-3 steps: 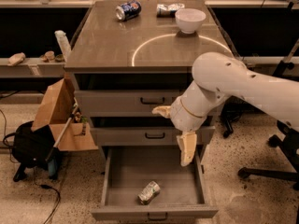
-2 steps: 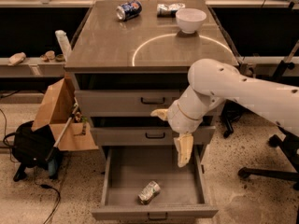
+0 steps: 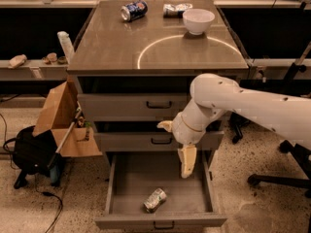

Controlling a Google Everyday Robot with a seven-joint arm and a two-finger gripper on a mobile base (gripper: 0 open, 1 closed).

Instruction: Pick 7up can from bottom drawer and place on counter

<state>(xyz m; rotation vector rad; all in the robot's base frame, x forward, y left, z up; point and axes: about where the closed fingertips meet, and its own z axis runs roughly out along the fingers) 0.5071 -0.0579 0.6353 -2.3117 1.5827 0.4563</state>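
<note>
The 7up can, pale silvery-green, lies on its side in the open bottom drawer, near the drawer's front middle. My gripper hangs from the white arm over the drawer's back right part, pointing down. It is above and to the right of the can and apart from it. Nothing shows between its cream-coloured fingers. The counter with its pale arc mark lies above the three drawers.
On the counter stand a white bowl, a blue can on its side and a silvery can on its side. A cardboard box and a black bag sit left of the cabinet. An office chair base is on the right.
My arm and gripper have shifted a little to the left over the drawer. The can has not moved.
</note>
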